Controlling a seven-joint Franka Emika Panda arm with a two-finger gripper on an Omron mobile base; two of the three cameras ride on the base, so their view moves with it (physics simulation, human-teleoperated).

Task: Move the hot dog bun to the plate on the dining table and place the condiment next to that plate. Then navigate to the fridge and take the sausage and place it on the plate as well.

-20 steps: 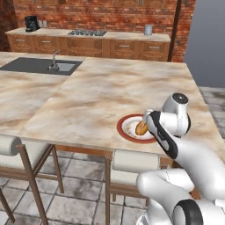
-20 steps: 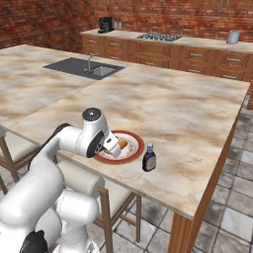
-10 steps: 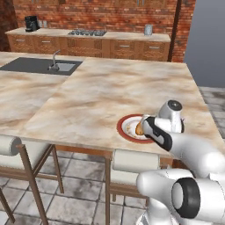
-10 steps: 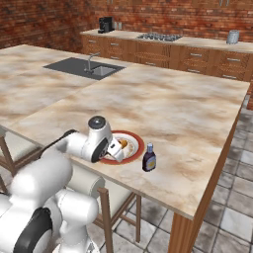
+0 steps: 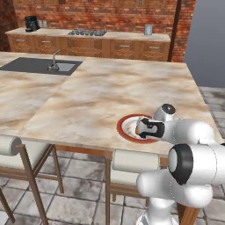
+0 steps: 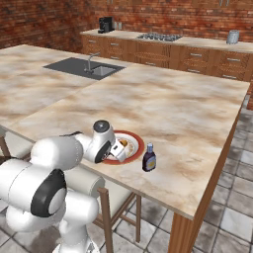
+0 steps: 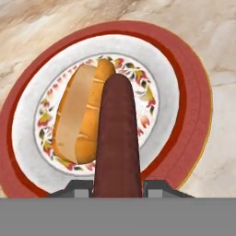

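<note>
In the hand view my gripper [image 7: 118,188] is shut on the dark reddish-brown sausage [image 7: 117,138], which points out over the plate [image 7: 184,92]. The golden hot dog bun [image 7: 80,120] lies on the plate's flowered middle, just left of the sausage and partly under it. The red-rimmed plate [image 5: 124,131] sits near the front edge of the dining table [image 5: 101,88], with my gripper [image 5: 145,128] low over it. The dark condiment [image 6: 149,158] bottle stands upright just right of the plate [image 6: 138,143], clear of my gripper [image 6: 118,149].
A sink [image 5: 41,66] is set into the table top at the far left. Stools [image 5: 132,160] stand tucked under the near edge. A wooden counter with a hob [image 5: 88,33] runs along the brick back wall. A tall flat grey front [image 5: 206,44] stands at the back right.
The wrist has come down and the hand has settled lower over the plate, still holding the sausage. Plate, bun and bottle have stayed put.
</note>
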